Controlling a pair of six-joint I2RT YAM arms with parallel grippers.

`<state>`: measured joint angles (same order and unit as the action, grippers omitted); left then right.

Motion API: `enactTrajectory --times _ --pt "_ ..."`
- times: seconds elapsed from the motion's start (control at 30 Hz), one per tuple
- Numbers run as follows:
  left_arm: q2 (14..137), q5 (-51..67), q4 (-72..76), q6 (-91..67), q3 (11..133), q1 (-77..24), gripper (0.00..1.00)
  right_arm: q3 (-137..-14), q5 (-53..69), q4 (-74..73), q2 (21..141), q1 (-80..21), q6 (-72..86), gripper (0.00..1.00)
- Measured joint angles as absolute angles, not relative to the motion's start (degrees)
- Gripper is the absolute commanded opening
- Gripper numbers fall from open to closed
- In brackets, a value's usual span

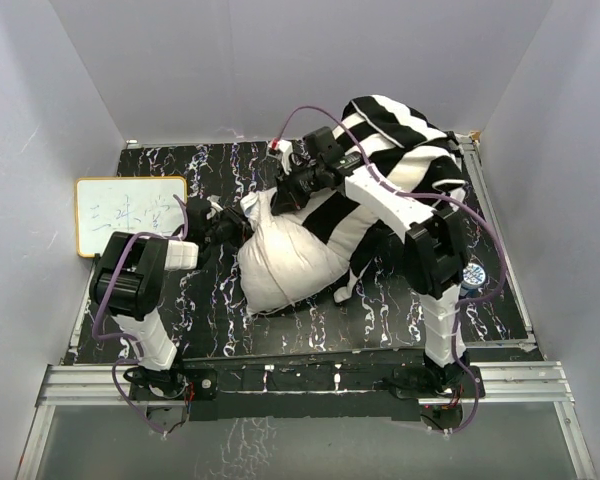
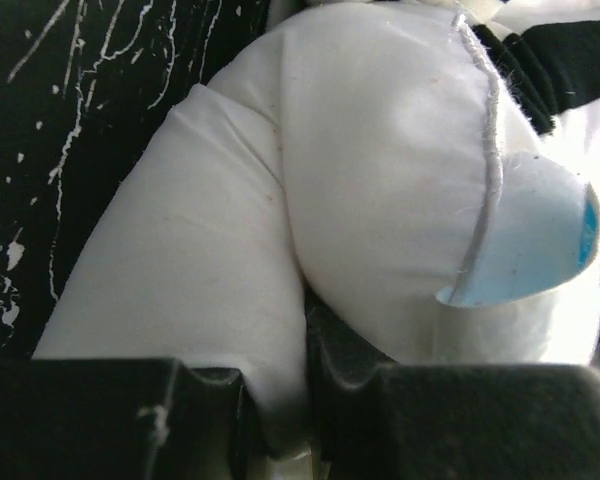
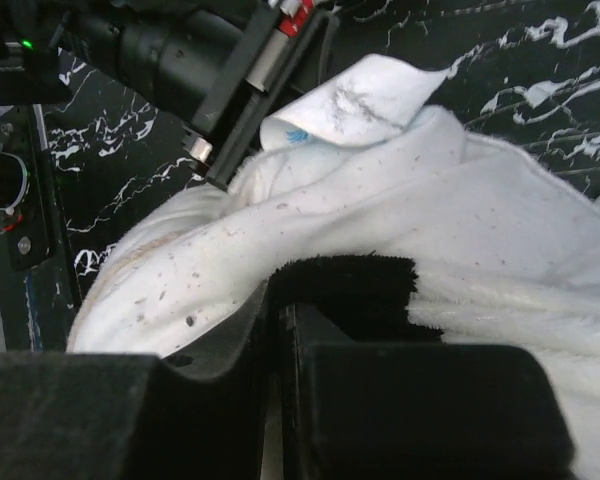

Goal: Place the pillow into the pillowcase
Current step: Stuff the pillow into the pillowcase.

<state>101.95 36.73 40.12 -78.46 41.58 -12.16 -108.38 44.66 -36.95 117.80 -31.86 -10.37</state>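
The white pillow (image 1: 280, 258) lies in the middle of the black table (image 1: 180, 310). It is big and puffy. Its near left end sticks out bare. Its far right end is tucked under the pillowcase (image 1: 405, 140), the cloth with wide black and white stripes. The pillowcase is bunched up in a heap toward the far right corner of the table.

The left arm (image 1: 140, 280) reaches in from the left. The left jaws are clenched on a fold of the white pillow at its left end. The soft cloth is squeezed between them.

The right arm (image 1: 390, 200) bends over the top of the pillowcase. The right jaws are shut tight, right at a black stripe on the fuzzy edge of the pillowcase. I cannot tell if any cloth is caught in them.

A small whiteboard (image 1: 130, 215) lies on the left side of the table, well apart from the pillow.
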Motion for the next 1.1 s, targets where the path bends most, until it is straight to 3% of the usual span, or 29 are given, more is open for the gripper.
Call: enactTrajectory --times 0.03,0.2,0.33,0.57,0.83,0.9,0.97,1.07,1.1 --pt "101.95 36.27 39.72 -78.04 41.58 -12.23 0.01 -106.85 45.54 -35.27 118.41 -31.62 -9.58 0.08" --pt "100.27 35.16 41.01 -76.69 39.22 -12.4 0.53 -92.88 48.75 -25.8 113.36 -26.79 -7.75 0.08" --pt "89.89 34.63 36.53 -71.99 35.9 -9.76 0.8 -83.77 50.83 -22.37 106.48 -20.93 -6.44 0.08" --pt "71.59 33.23 11.9 -53.6 41.67 -7.42 0.89 -81.82 52.93 -20.53 104.73 -17.41 -5.21 0.08" --pt "67.24 32.16 -6.98 -42.5 42.48 -15.86 0.92 -81.87 55.16 -19.09 105.19 -17.5 -2.85 0.08" --pt "70.28 31.38 -6.5 -42.5 41.78 -20.97 0.91 -82.02 55.81 -18.94 105.54 -17.69 -2.02 0.08" --pt "75.79 30.41 -3.68 -42.59 42.17 -25.5 0.8 -82.35 56.42 -18.98 105.84 -18.33 -0.99 0.08" --pt "85.45 30.0 2.28 -43.2 45.12 -28.12 0.18 -84.12 57.23 -18.31 106.76 -20.62 1.45 0.08" --pt "88.38 30.11 4.89 -44.1 46.28 -28.1 0.07 -85.12 57.49 -17.82 107.18 -21.56 2.59 0.08"
